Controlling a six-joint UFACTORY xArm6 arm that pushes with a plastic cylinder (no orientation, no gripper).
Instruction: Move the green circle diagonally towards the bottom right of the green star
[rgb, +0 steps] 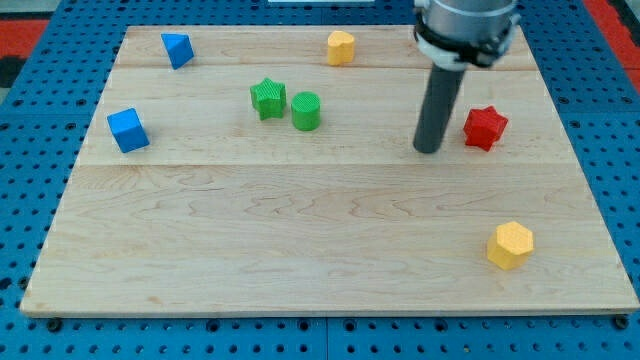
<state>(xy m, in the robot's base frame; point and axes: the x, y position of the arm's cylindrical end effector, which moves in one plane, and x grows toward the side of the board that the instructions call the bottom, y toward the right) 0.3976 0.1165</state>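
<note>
The green circle (306, 110) is a short cylinder on the wooden board, right of the green star (268, 98) and slightly lower, nearly touching it. My tip (428, 150) is the lower end of the dark rod, well to the right of the green circle and just left of the red star (485, 127).
A blue block (177, 49) sits at the top left and a blue cube (128, 130) at the left. A yellow block (341, 47) is at the top middle and a yellow hexagon (511, 245) at the bottom right. The board (300, 250) lies on a blue pegboard.
</note>
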